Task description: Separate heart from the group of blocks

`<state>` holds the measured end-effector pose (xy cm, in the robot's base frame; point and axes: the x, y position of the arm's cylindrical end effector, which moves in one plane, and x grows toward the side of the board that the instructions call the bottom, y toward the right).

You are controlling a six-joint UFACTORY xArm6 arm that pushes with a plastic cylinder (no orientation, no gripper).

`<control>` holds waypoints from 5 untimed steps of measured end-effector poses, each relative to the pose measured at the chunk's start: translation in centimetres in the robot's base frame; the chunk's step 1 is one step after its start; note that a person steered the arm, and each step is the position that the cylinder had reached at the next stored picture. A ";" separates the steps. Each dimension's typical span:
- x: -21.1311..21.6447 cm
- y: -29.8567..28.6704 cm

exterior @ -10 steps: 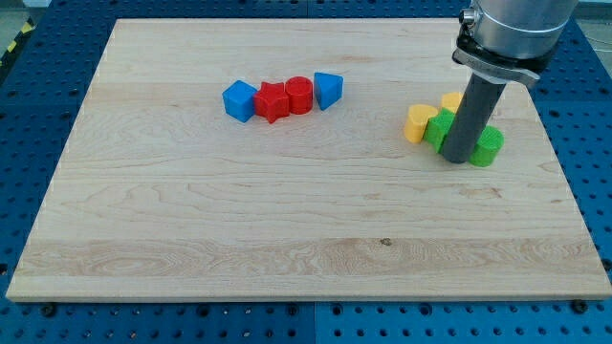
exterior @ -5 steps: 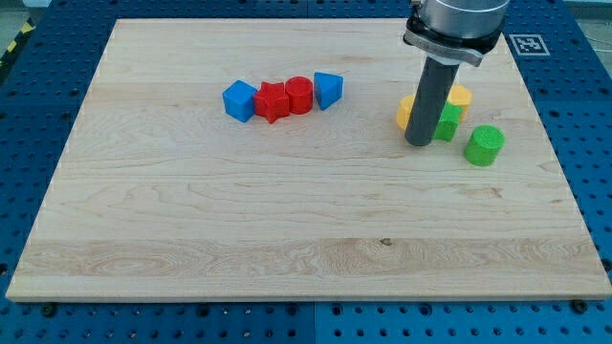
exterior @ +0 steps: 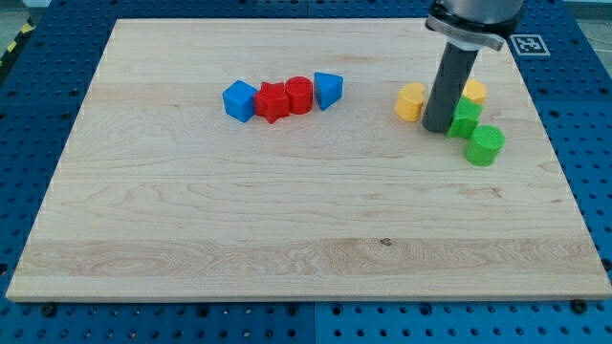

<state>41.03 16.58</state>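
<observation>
A yellow block [exterior: 411, 101], heart-like in shape, lies at the view's upper right, just left of my rod. My tip [exterior: 439, 129] rests on the board between this block and a green block [exterior: 466, 118], close to both. A second yellow block [exterior: 473, 92] sits behind the rod to its right, partly hidden. A green cylinder [exterior: 485, 144] lies lower right of the tip, touching or nearly touching the green block.
A row of blocks lies at the view's upper middle: a blue block [exterior: 239, 100], a red star-like block [exterior: 273, 101], a red cylinder [exterior: 299, 95] and a blue block [exterior: 327, 90]. The wooden board [exterior: 287, 239] sits on a blue pegboard.
My tip swept left through the right-hand cluster, then came back right and farther up the board. The heart-like yellow block now sits apart on the rod's left; the green and second yellow blocks shifted.
</observation>
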 end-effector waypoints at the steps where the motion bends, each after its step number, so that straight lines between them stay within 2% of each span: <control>1: -1.2 0.9; 2: -2.7 0.9; 3: -2.5 -3.2; 5: -1.6 -3.7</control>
